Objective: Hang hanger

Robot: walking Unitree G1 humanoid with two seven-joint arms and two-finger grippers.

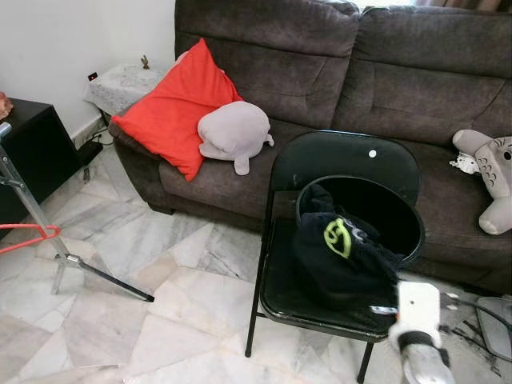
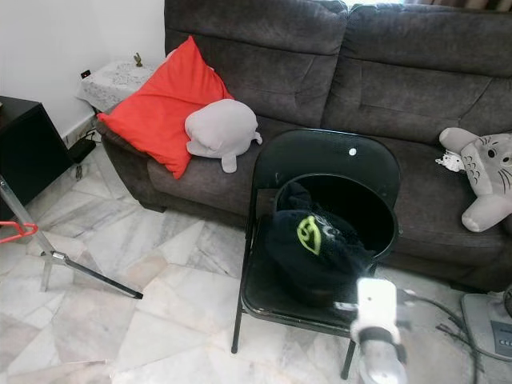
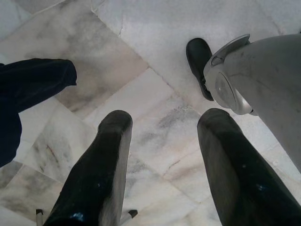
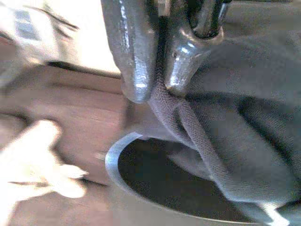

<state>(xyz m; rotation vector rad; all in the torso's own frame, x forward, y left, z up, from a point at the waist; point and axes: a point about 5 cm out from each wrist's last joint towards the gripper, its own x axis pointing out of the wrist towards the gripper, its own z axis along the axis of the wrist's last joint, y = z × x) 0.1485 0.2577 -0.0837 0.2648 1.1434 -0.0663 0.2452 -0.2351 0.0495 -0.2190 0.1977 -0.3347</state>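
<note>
Your right gripper (image 4: 153,92) was pinched shut on a fold of dark cloth (image 4: 244,136) from the garment (image 1: 340,256) spilling out of the black bin (image 1: 400,212) on the folding chair (image 1: 336,160). Your left gripper (image 3: 162,160) hung with fingers spread wide above the marble floor (image 3: 155,84). You had the red hanger (image 1: 28,237) far off to the left, beside the tripod leg (image 1: 104,278).

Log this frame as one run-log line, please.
right gripper: shut on dark garment at black bin on folding chair | left gripper: open, idle over floor | red hanger: on rack, far left
</note>
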